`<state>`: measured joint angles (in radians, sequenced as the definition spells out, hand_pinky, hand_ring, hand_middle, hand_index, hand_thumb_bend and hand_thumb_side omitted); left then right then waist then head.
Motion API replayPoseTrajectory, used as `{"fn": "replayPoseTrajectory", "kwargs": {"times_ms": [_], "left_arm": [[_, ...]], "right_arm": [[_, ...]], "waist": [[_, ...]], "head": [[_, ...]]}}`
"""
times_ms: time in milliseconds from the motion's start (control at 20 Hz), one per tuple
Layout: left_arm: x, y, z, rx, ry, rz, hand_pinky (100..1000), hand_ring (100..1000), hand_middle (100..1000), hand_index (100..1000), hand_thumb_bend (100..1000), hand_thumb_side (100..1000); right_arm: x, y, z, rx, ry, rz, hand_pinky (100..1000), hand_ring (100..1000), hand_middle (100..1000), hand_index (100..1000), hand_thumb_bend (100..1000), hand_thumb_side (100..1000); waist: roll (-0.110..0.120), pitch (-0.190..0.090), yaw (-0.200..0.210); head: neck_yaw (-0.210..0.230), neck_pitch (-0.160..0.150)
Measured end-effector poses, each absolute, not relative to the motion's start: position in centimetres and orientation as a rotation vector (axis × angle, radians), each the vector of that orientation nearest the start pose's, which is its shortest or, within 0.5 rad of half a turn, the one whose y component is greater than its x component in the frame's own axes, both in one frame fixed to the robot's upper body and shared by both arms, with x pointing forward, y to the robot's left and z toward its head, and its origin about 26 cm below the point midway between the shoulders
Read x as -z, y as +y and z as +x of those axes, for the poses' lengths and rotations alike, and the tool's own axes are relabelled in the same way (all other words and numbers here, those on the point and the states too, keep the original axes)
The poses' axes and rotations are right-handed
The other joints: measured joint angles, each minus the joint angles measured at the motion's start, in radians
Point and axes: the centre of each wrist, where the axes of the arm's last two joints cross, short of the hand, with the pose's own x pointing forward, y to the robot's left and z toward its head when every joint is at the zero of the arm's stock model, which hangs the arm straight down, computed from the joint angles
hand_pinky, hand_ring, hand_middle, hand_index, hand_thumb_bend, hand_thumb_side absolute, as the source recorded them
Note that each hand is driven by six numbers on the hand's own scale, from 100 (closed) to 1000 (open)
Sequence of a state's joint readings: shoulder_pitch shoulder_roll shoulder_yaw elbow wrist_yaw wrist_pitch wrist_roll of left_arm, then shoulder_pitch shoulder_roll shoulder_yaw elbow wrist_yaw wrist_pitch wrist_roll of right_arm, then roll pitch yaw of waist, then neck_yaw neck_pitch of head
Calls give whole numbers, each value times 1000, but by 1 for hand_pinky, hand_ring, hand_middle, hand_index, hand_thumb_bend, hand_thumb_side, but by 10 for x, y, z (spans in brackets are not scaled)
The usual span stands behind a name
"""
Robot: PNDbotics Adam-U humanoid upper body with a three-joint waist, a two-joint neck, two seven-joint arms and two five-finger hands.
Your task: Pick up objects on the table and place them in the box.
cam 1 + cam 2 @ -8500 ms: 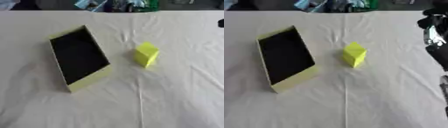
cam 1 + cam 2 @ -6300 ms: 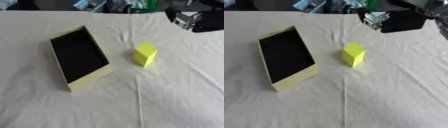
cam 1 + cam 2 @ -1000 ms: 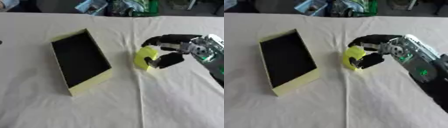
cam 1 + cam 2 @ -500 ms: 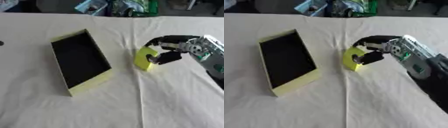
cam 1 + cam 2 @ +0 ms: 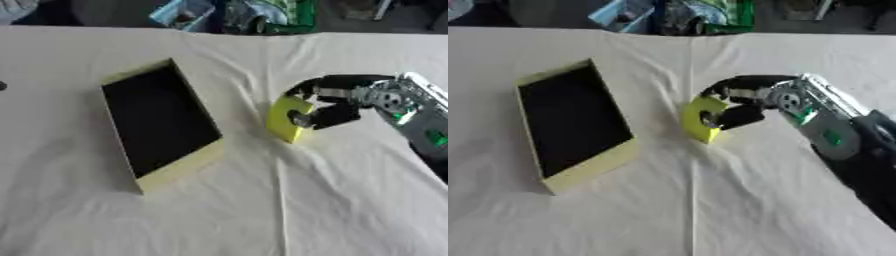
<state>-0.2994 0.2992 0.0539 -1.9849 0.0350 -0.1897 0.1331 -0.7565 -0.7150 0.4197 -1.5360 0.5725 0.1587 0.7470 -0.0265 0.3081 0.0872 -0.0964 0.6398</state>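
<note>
Yellow on pale cloth: a small yellow block (image 5: 282, 119) sits near the middle of the surface (image 5: 262, 210), which is covered by a wrinkled cream cloth. The robot's right hand (image 5: 741, 102) reaches in from the right side and is curled around the block's right face. Dark fingers (image 5: 726, 85) arch over the block's top edge, and the thumb (image 5: 317, 118) presses against its lower right side, so the block is pinched between them. Whether the block rests on the cloth or is lifted just clear of it cannot be told, though its lower corner looks to be at cloth level. The silver and black forearm (image 5: 820, 125) runs away from the hand toward the lower right corner.

To the left of the block, well apart from it, lies the open box (image 5: 176, 167), a long yellow-walled tray with a black inside, set askew so that one short end points toward the far edge and the other toward the near edge and a little to the right. Nothing shows inside it. The hand and block are on the box's right flank, level with its middle.

Along the far edge of the surface there is a jumble of blue and green clutter (image 5: 236, 12). The left hand shows in neither view.
</note>
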Motion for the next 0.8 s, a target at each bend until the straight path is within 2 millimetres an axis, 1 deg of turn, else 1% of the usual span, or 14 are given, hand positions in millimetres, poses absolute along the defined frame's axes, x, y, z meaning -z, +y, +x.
{"fn": "replayPoseTrajectory", "kwargs": {"times_ms": [250,350,400,500,800], "left_arm": [[-199,270,302,153,-2477,184,544,656,689,701,100,563],[-199,270,302,154,-2476,184,543,656,689,701,100,563],[-199,270,302,154,-2476,184,543,656,690,700,100,564],[-199,270,302,154,-2476,184,543,656,690,700,100,563],[-199,270,302,157,-2473,183,543,656,692,700,100,565]], "right_arm": [[-233,-251,394,-1696,-1180,-650,879,943,987,1000,100,909],[-233,-250,395,-1694,-1179,-647,877,942,987,1000,100,934],[-232,-250,396,-1693,-1179,-644,876,942,990,1000,100,971],[-232,-250,396,-1687,-1180,-645,877,944,991,1000,100,1000],[-230,-251,396,-1645,-1187,-643,874,944,992,1000,100,1000]], "waist": [[0,0,2],[0,0,2],[0,0,2],[0,0,2],[0,0,1]], "head": [[0,0],[0,0],[0,0],[0,0],[1,0]]}}
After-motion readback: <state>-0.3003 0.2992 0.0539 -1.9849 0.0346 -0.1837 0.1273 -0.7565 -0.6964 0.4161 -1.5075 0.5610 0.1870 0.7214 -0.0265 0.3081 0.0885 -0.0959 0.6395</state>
